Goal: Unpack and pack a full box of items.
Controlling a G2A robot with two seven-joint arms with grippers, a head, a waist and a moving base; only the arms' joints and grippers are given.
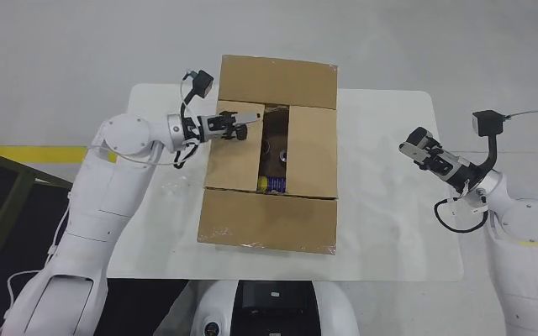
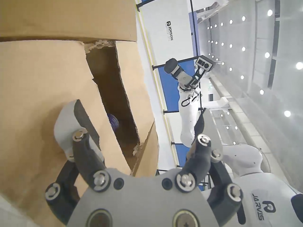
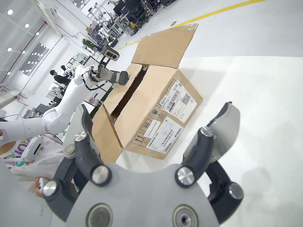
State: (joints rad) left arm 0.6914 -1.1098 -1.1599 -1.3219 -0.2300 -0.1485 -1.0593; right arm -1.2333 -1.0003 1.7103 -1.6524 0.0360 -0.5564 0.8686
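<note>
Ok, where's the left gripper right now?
In the top view the left gripper sits open over the box's left inner flap, its tips at the edge of the gap between the flaps.

Even overhead light floods white table [image 1: 378, 126].
Glare from round ceiling lamps [image 2: 267, 54]; the opening of the brown cardboard box [image 1: 311, 139] is dark; wrist views bow at their edges.

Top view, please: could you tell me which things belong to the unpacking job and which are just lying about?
Job: cardboard box, flaps partly open; items inside it; left end effector, open, at a flap; right end effector, open, clear of the box.
Lying about: white table; yellow floor line.
</note>
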